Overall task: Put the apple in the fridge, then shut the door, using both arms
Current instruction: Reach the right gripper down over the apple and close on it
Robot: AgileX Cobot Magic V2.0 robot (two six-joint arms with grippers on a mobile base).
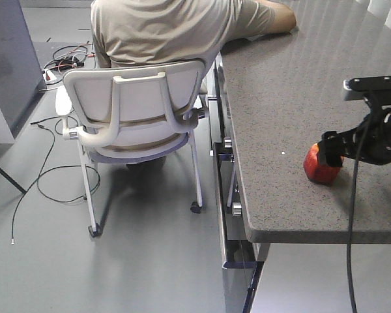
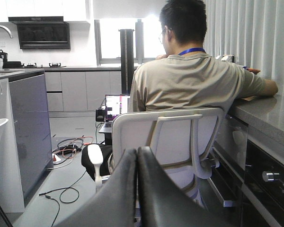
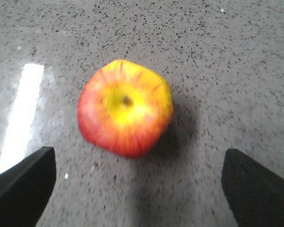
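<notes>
Right gripper (image 3: 137, 156) spread wide, apple (image 3: 125, 108) on countertop (image 3: 227, 56)

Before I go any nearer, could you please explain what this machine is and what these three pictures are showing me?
It is a two-armed robot on a mobile base, and each picture comes from one of its cameras. The front-facing view looks down on a speckled grey countertop, where an apple lies by the black right arm; a person sits on a white chair at it. The right wrist view looks down at that apple, with the right gripper open, its fingers wide apart and not touching it. The left wrist view looks across the room past the left gripper, which is shut on nothing.
</notes>
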